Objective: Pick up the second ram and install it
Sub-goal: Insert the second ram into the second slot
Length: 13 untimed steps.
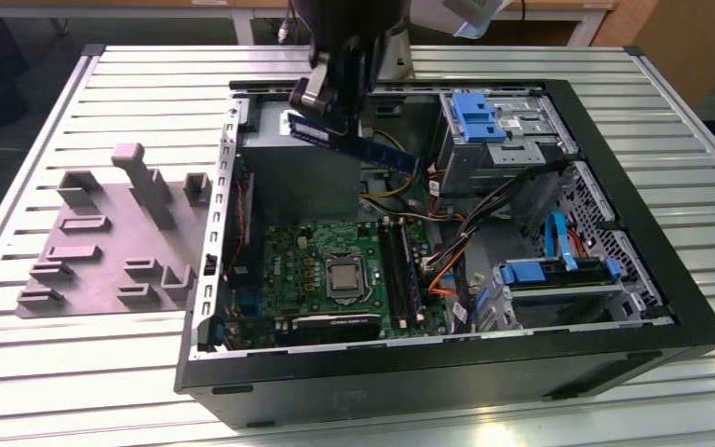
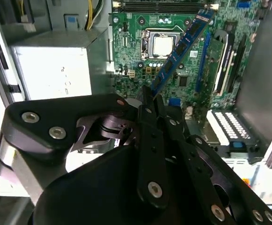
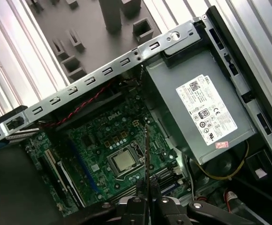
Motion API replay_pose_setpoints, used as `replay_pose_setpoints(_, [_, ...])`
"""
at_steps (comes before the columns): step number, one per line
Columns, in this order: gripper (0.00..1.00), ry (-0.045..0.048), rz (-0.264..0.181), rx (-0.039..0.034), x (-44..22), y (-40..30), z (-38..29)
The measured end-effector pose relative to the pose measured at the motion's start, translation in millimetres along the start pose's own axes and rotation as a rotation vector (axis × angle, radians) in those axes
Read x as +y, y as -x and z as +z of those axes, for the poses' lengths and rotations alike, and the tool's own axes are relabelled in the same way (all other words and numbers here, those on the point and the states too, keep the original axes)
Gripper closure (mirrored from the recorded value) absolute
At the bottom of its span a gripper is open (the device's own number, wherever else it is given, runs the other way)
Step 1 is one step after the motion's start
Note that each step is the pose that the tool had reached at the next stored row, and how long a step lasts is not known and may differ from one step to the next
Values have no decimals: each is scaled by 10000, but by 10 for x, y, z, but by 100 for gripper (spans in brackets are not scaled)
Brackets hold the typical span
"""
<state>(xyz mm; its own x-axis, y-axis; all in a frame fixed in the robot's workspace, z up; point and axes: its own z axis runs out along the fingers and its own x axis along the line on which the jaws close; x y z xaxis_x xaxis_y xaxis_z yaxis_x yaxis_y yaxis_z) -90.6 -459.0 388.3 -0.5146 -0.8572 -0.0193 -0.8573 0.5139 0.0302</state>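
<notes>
Holding the second ram [image 1: 357, 144] near the middle of its length, gripper [image 2: 151, 98] pinched tight on it, up in the air over the open case [image 1: 693, 326], well above the motherboard [image 1: 320, 270]. Middle grip leaves the contact edge free for the black slots [image 1: 395, 270]. Stick seems tilted rather than level, though the exterior view is dim there.

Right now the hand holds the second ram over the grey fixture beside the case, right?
No. The hand holds the second ram over the open computer case, not over the grey fixture, which lies off to the exterior view's left. The exterior view shows it.
</notes>
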Motion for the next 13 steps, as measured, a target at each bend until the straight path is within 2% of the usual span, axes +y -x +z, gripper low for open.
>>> replay_pose_setpoints(4, [86,-10,503,-14,0,0,4])
replay_pose_setpoints(13, [86,-11,518,-15,0,0,4])
